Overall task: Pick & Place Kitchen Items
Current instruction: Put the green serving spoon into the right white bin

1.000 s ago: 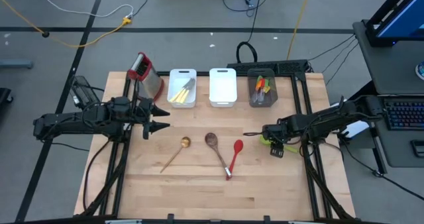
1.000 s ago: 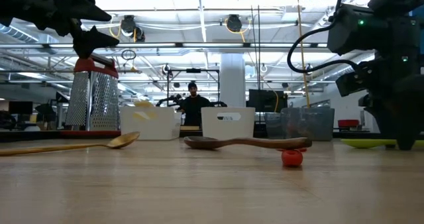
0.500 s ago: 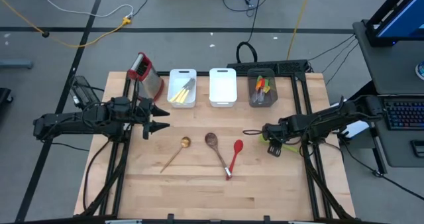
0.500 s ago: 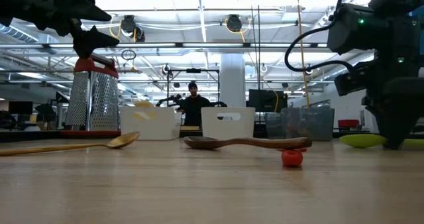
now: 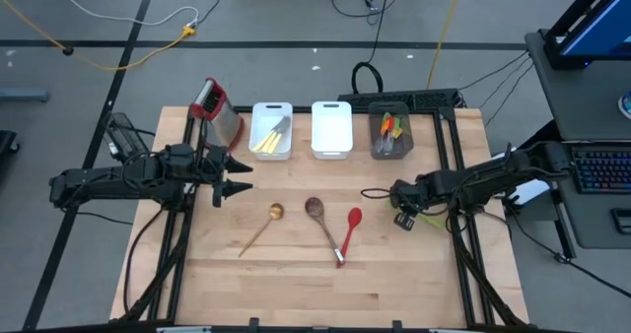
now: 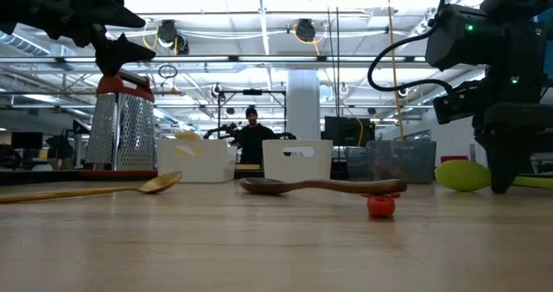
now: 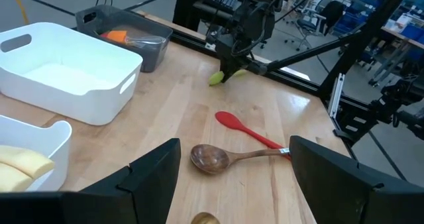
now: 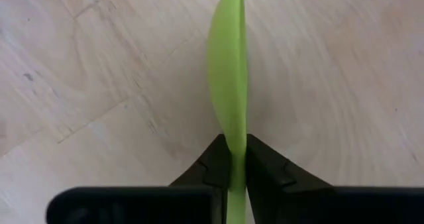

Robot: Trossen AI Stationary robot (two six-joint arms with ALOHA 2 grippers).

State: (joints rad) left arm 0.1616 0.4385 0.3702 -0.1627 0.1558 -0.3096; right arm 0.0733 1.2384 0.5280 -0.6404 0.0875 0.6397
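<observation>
I have the right gripper (image 8: 230, 163) clenched on the lime-green plastic spoon (image 8: 229, 71) near the worktop's right edge, bowl on edge, ready for lifting binward.

- Along the far edge of your table (image 5: 296, 284) stand, from left to right, the grater (image 5: 219, 113), the first bin (image 5: 271, 129), the second bin (image 5: 331, 128) and the third bin (image 5: 390, 134).
- In front of the bins, mid-table, you have three spoons in a row: the leftmost spoon (image 5: 261, 229), the middle spoon (image 5: 322, 221), and the rightmost spoon (image 5: 348, 234) just beside it, their handle ends meeting nearest you.
- Your left gripper (image 5: 233, 178) hovers in front of the grater, left of the spoons.
- Your right gripper (image 5: 402, 215) is right of the spoons, in front of the third bin, clamped on the fourth spoon (image 8: 230, 105).
</observation>
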